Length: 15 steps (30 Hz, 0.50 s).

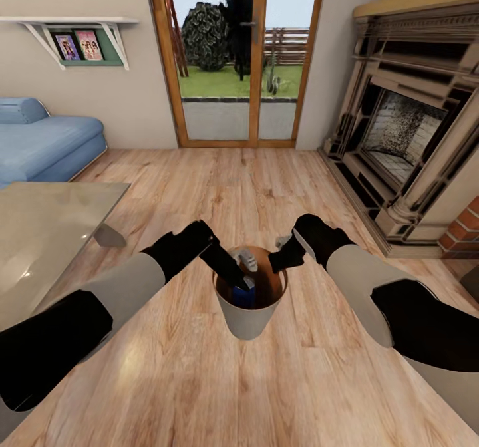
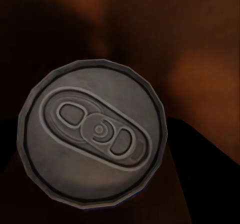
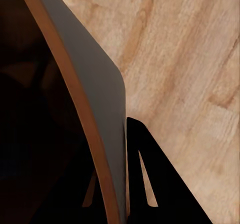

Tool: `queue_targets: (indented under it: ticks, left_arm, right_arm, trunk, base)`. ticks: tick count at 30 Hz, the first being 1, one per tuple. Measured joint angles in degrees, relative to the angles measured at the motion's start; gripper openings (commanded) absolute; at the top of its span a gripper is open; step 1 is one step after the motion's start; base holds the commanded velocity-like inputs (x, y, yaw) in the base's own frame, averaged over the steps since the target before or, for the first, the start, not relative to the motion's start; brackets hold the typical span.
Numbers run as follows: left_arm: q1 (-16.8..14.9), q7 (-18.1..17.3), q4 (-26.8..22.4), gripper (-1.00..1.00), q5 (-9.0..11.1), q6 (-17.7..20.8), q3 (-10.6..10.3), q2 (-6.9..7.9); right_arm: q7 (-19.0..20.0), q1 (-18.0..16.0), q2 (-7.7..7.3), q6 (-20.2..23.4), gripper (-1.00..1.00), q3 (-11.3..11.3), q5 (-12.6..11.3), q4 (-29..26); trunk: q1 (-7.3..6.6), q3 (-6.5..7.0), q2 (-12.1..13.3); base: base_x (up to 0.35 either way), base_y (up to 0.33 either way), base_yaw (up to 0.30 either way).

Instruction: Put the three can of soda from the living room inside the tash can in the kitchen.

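1. The tash can [image 1: 249, 320] is held above the light wood floor [image 1: 266, 187] of the living room, between the two arms. Its pale outside and brown inside show in the head view.
2. The right gripper [image 1: 286, 255] pinches the bin's rim on the right side. In the right wrist view one dark finger [image 3: 160, 184] lies against the grey outer wall [image 3: 85, 69]; the other is inside the bin, lost in shadow.
3. The left gripper [image 1: 241, 281] reaches down into the bin. Its fingertips are hidden by the bin's wall and by a blue thing [image 1: 243, 295] that cannot be identified, so whether it is open or closed cannot be told.
4. The left wrist view shows a can of soda [image 2: 92, 134] from above, its silver-grey top and pull tab facing the camera, inside the bin's brown interior. Its blue side is not visible, and the surroundings are dark and blurred.
5. The blue sofa [image 1: 46, 138] is cut off at the left edge, and the glass table [image 1: 46, 234] is partly covered by the left arm.
6. The fireplace [image 1: 406, 134] stands on the right, beside the glazed door [image 1: 233, 54].
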Motion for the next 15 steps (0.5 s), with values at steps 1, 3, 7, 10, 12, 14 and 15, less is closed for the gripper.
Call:
queue_targets:
  ticks: [1,3,7,10,12,14,15]
  left_arm:
    - [0.0,0.0,0.1,1.00,-0.6,0.1,-0.4,-0.04]
    - [0.1,0.0,0.1,1.00,-0.6,0.1,-0.4,-0.15]
    - [0.0,0.1,0.1,1.00,-0.6,0.1,-0.4,-0.24]
    - [0.0,0.1,0.0,1.00,-0.6,0.1,-0.4,-0.21]
    - [0.0,0.1,-0.3,1.00,-0.5,0.1,-0.4,-0.02]
    - [0.0,0.0,-1.0,1.00,-0.5,0.1,-0.3,0.16]
    - [0.0,-0.1,-2.6,1.00,-0.5,0.1,-0.3,0.28]
  right_arm:
    - [0.0,0.0,-0.01,-0.1,-1.00,0.0,0.6,-0.7]
    - [-0.3,-0.1,-0.07,-0.8,-1.00,-0.3,2.6,-4.2]
    - [0.0,0.0,-0.07,-0.1,-1.00,-0.4,0.1,-4.1]
    - [-0.1,0.0,-0.09,-0.4,-1.00,0.0,1.8,-4.0]
    - [-0.1,0.0,-0.09,-0.4,-1.00,0.0,2.0,-4.0]
    - [-0.1,0.0,-0.12,-0.2,-1.00,-0.2,1.0,-4.0]
    - [0.0,0.0,-0.15,-0.2,-1.00,-0.3,0.6,-4.1]
  trunk:
    - [0.00,-0.01,0.0]
    - [-0.01,0.01,0.0]
    - [0.00,0.00,0.0]
    - [0.00,0.00,0.0]
    - [0.00,0.00,0.0]
    - [0.00,0.00,0.0]
    - [0.00,0.00,0.0]
  base:
    - [0.000,0.000,0.000]
    - [0.000,0.000,0.000]
    - [0.000,0.000,0.000]
    - [0.000,0.000,0.000]
    - [0.000,0.000,0.000]
    - [0.000,0.000,0.000]
    - [0.000,0.000,0.000]
